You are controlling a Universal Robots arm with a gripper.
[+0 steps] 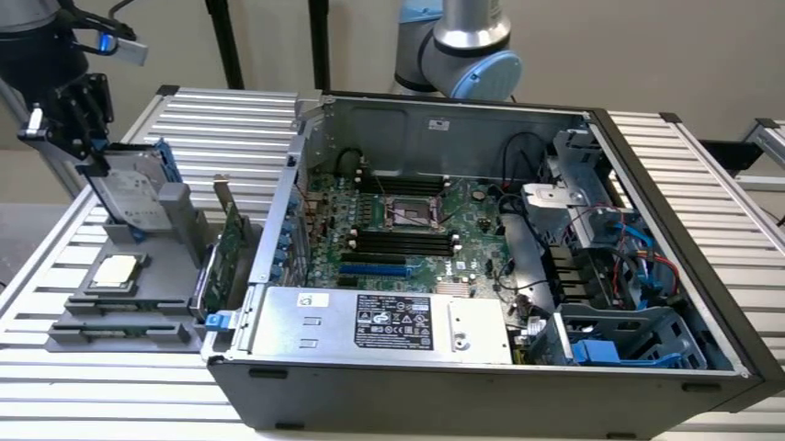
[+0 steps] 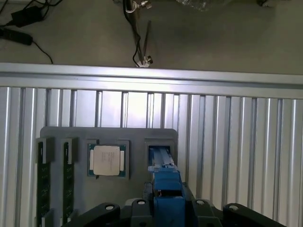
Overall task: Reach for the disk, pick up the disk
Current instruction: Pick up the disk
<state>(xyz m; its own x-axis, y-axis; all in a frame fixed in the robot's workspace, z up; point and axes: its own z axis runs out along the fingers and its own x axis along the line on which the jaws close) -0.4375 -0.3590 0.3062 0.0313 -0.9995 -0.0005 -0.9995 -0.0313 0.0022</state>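
Reach looks done imo. Gripper (image 1: 96, 165) clamped on disk (image 1: 135, 195) by its blue top edge. Disk upright, lower end seemingly in corner slot of grey tray (image 1: 147, 287), beside chip (image 2: 107, 160). Lift-out not finished.

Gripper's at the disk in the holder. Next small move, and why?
Probably a short straight lift: the gripper looks closed on the disk, whose lower end sits slotted in the grey holder, so sideways motion might jam it.

Hand (image 1: 94, 163) tight on the upright disk (image 1: 130, 186) — grey tray (image 1: 157, 276) beneath.
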